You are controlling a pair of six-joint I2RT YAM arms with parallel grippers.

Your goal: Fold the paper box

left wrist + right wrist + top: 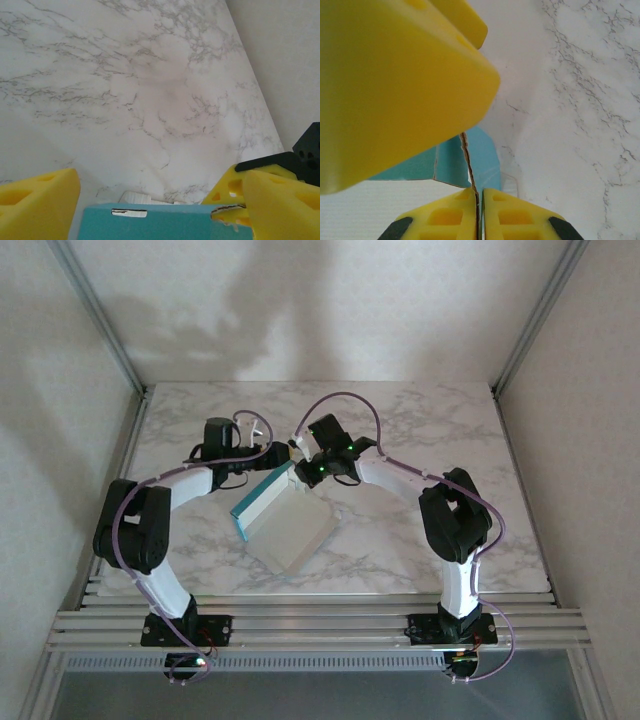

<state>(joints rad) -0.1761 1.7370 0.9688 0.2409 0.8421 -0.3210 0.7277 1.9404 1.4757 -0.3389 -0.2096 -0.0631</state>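
**Left end effector** (pixel 160 196): released. Its yellow fingers (pixel 40 200) are spread wide, with the turquoise card edge between them at the near side.

**Paper box** (pixel 288 528): at mid bench (pixel 430 430), between the two arms. The pale face is up and a turquoise wall is raised along its left side. Its far corner meets both end effectors.

**Right end effector** (pixel 479 212): clenched on the paper box, with a thin turquoise flap edge pinched between its fingers. It sits just beside the left end effector.
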